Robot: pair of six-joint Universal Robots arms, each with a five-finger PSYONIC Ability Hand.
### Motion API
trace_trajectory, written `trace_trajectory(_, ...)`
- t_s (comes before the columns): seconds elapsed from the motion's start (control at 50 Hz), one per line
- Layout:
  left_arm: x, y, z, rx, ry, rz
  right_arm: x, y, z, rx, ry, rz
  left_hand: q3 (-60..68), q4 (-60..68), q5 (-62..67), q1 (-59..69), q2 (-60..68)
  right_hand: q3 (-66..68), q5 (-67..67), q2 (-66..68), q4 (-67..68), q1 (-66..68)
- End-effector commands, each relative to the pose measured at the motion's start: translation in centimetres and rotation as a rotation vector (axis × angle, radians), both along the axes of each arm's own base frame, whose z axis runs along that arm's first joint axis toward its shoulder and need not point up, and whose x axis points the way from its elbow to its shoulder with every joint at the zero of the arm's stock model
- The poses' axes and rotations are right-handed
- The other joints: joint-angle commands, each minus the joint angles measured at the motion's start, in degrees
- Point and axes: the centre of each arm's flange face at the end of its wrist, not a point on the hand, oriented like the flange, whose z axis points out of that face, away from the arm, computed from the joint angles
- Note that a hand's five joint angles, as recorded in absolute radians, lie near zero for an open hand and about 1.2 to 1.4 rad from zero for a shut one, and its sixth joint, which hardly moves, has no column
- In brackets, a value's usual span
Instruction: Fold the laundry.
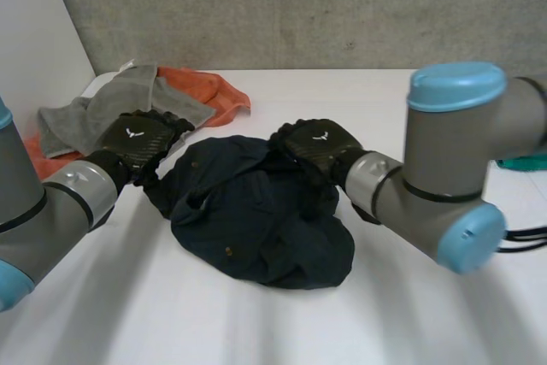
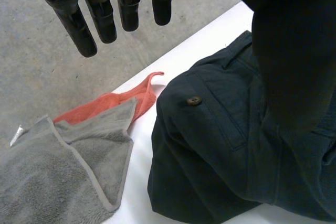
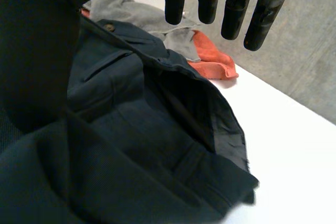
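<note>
Trousers (image 1: 256, 220) are lying crumpled mid-table (image 1: 359, 96). The left hand (image 1: 137, 141) is hovering at their left edge and the right hand (image 1: 318, 147) at their right edge, both with fingers straight and apart. A grey towel (image 1: 102, 108) is overlapping an orange cloth (image 1: 214, 91) at the far-left corner.

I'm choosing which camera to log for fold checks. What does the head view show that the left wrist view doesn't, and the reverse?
Head view adds: the right arm, the right hand at the dark garment's far right edge, and the garment's whole crumpled outline. Left wrist view adds: the stitched outline of the pocket beside a brown button, and the fingers of the left hand, held straight. Both share: the garment, the grey towel, the orange cloth beneath it and the white table.
</note>
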Motion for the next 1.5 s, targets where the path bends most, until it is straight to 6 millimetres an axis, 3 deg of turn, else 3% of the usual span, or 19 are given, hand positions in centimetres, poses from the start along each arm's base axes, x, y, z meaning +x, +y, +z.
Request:
trace_trajectory(0.02,0.1,0.2,0.6,-0.013,0.011,0.004,3.2,-1.6,-2.8,0.055,-0.034,0.015,1.36,1.8,1.18,2.62,1.65,2.91,1.44,2.44,1.67,3.42)
trace_trajectory(0.28,0.7,0.3,0.1,0.004,0.008,0.02,6.4,-2.2,-6.2,0.046,-0.046,0.036,1.02,1.46,0.84,2.29,1.32,7.11,5.64,6.64,5.86,7.61)
trace_trajectory(0.36,0.7,0.4,-0.1,0.01,0.006,0.02,7.0,-1.9,-7.2,0.05,-0.041,0.05,1.02,1.46,0.84,2.29,1.32,35.64,34.17,35.17,34.4,36.15)
trace_trajectory(0.4,0.7,0.4,-0.1,0.01,0.006,0.02,7.2,-2.1,-7.2,0.041,-0.047,0.054,0.85,1.29,0.67,2.12,1.15,67.56,66.09,67.09,66.31,68.06)
trace_trajectory(0.5,0.7,0.4,0.0,0.007,0.007,0.018,7.5,-2.7,-4.0,-0.044,-0.106,0.039,0.68,1.12,0.5,1.95,0.98,67.79,66.32,67.32,66.54,68.29)
trace_trajectory(0.54,0.6,0.4,0.1,0.004,0.008,0.017,7.1,-2.5,-0.2,-0.107,-0.155,0.04,0.68,1.12,0.5,1.95,0.98,67.79,66.32,67.32,66.54,68.29)
trace_trajectory(0.6,0.6,0.3,0.3,-0.003,0.01,0.017,6.0,-2.2,2.9,-0.15,-0.179,0.035,0.51,0.95,0.33,1.78,0.81,67.79,66.32,67.32,66.54,68.29)
trace_trajectory(0.68,0.5,0.2,0.5,-0.021,0.015,0.015,2.3,-2.8,6.4,-0.222,-0.151,-0.016,-0.33,0.11,-0.51,0.94,-0.03,67.79,66.32,67.32,66.54,68.29)
trace_trajectory(0.7,0.6,0.1,0.6,-0.027,0.016,0.018,0.4,-3.2,7.6,-0.26,-0.117,-0.042,-0.33,0.11,-0.51,0.94,-0.03,67.79,66.32,67.32,66.54,68.29)
trace_trajectory(0.76,0.5,-0.1,0.9,-0.056,0.029,0.019,-2.4,-2.9,8.9,-0.337,-0.032,-0.063,-0.33,0.11,-0.51,0.94,-0.03,67.79,66.32,67.32,66.54,68.29)
trace_trajectory(0.9,0.1,0.0,0.9,-0.078,0.038,0.006,-6.7,-0.8,6.4,-0.305,0.222,-0.032,-0.66,-0.22,-0.84,0.6,-0.37,67.79,66.32,67.32,66.54,68.29)
trace_trajectory(1.0,-0.4,0.5,0.5,-0.064,0.035,-0.013,-10.8,2.1,4.4,-0.177,0.426,0.061,-0.66,-0.22,-0.84,0.6,-0.37,67.79,66.32,67.32,66.54,68.29)
trace_trajectory(1.12,-2.0,1.3,-0.1,-0.064,0.036,-0.066,-13.3,4.1,3.0,-0.141,0.553,0.177,-1.0,-0.56,-1.18,0.27,-0.7,67.79,66.32,67.32,66.54,68.29)
trace_trajectory(1.14,-2.3,1.3,-0.3,-0.064,0.035,-0.076,-13.6,4.1,2.9,-0.146,0.568,0.185,-0.83,-0.39,-1.01,0.43,-0.54,62.85,61.38,62.38,61.6,63.35)
trace_trajectory(1.16,-2.6,1.2,-0.6,-0.065,0.034,-0.084,-13.9,3.9,2.9,-0.16,0.58,0.192,-0.67,-0.23,-0.85,0.6,-0.37,23.83,22.37,23.37,22.59,24.34)
trace_trajectory(1.18,-3.3,1.3,-1.0,-0.075,0.032,-0.107,-14.1,3.7,2.9,-0.172,0.583,0.19,-0.66,-0.22,-0.84,0.6,-0.37,5.79,4.32,5.32,4.55,6.29)
trace_trajectory(1.2,-3.7,1.2,-1.0,-0.084,0.034,-0.116,-14.3,3.4,3.1,-0.183,0.581,0.176,-0.66,-0.22,-0.84,0.6,-0.37,-2.21,-3.68,-2.68,-3.46,-1.71)
trace_trajectory(1.38,-7.5,-1.3,-1.4,-0.153,0.064,-0.182,-14.5,-0.2,6.6,-0.204,0.324,-0.064,0.34,0.78,0.16,1.61,0.64,-2.21,-3.68,-2.68,-3.46,-1.71)
trace_trajectory(1.5,-9.5,-3.0,-3.4,-0.118,0.046,-0.214,-14.5,-1.0,8.0,-0.153,0.206,-0.134,0.68,1.12,0.5,1.95,0.98,-2.21,-3.68,-2.68,-3.46,-1.71)
